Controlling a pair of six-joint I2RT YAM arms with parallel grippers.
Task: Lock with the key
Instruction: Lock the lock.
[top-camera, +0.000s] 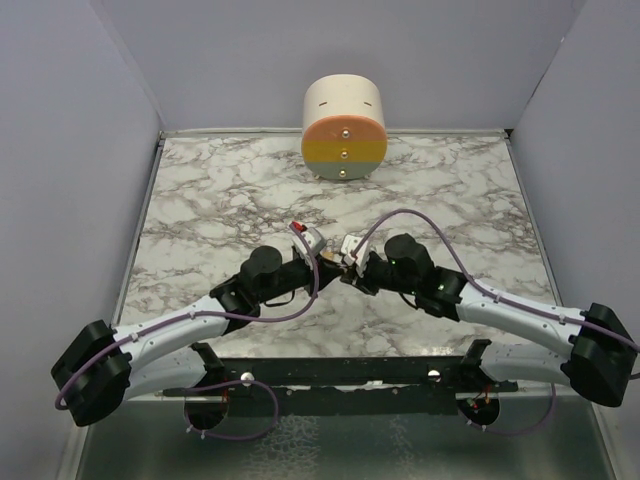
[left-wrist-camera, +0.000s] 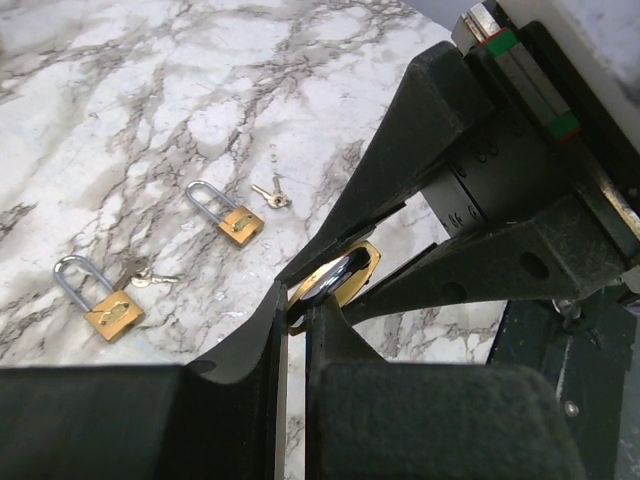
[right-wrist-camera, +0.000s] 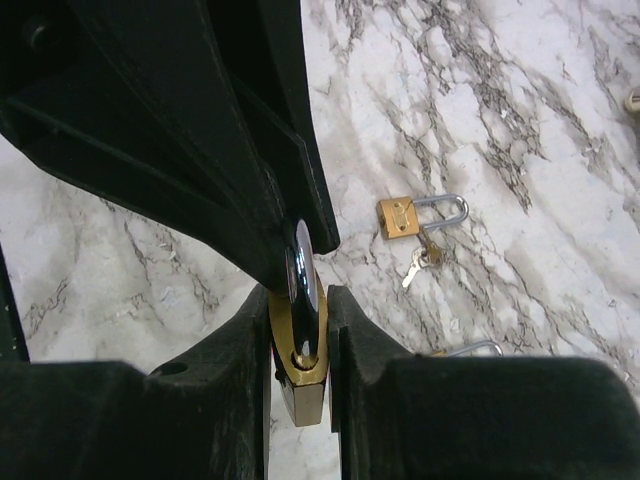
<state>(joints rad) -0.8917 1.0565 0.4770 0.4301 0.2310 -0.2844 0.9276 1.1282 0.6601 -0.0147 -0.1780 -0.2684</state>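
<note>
A brass padlock with a chrome shackle is held above the marble table between both grippers. My right gripper is shut on the padlock's brass body. My left gripper is shut on the shackle, and the brass body shows just beyond it between the right fingers. In the top view the two grippers meet at mid-table, the left and the right. I see no key in the held padlock; its keyhole is hidden.
Two more brass padlocks lie on the marble, each with small keys beside it. One shows in the right wrist view with its key. A cream cylinder with orange, yellow and blue bands stands at the back.
</note>
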